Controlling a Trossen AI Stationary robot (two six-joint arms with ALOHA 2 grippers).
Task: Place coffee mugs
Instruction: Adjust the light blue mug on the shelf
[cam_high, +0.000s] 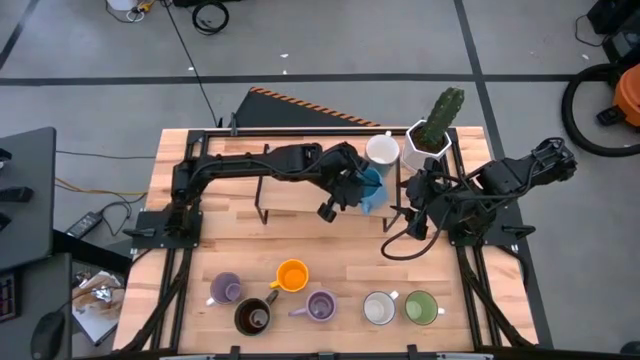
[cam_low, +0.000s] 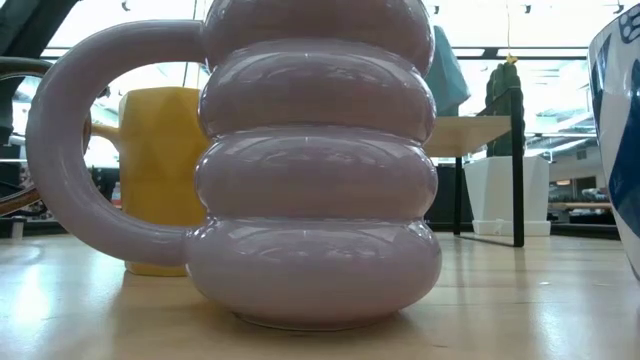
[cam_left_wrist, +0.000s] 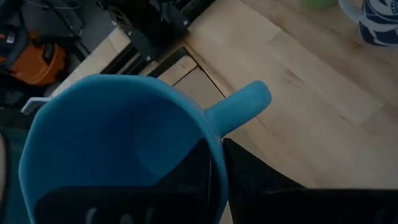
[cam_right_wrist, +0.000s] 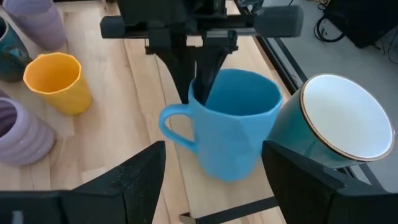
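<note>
The left tool (cam_right_wrist: 198, 87) is closed on the rim of the blue mug (cam_right_wrist: 233, 121), one finger inside the cup and one outside, holding it above the surface (cam_high: 330, 245) at the upper centre of the high view. The right tool (cam_right_wrist: 211, 180) stands wide open and empty, its fingers spread either side of the blue mug and apart from it.

Risk, as judged: a rim pinch is a narrow hold on a smooth wall, so the mug could rotate or slip out if the arm swings quickly. The white-lined mug (cam_right_wrist: 339, 124) stands upright just beside the blue mug; a sideways move could knock it, or the cactus pot (cam_high: 428, 140) close behind. The two tools are near each other, so a collision is possible if both advance.

The remaining mugs sit in a loose row along the lower edge of the high view: two lavender mugs (cam_high: 226, 289) (cam_high: 320, 305), a dark brown mug (cam_high: 252, 316), an orange mug (cam_high: 292, 275), a white mug (cam_high: 378, 308) and a green mug (cam_high: 421, 307).

The surface is pale wood planking. A black metal rack (cam_high: 300, 200) stands at its centre. The room beyond has a grey floor (cam_high: 330, 40) with cables and, at the right edge, a vacuum cleaner (cam_high: 615, 100).
</note>
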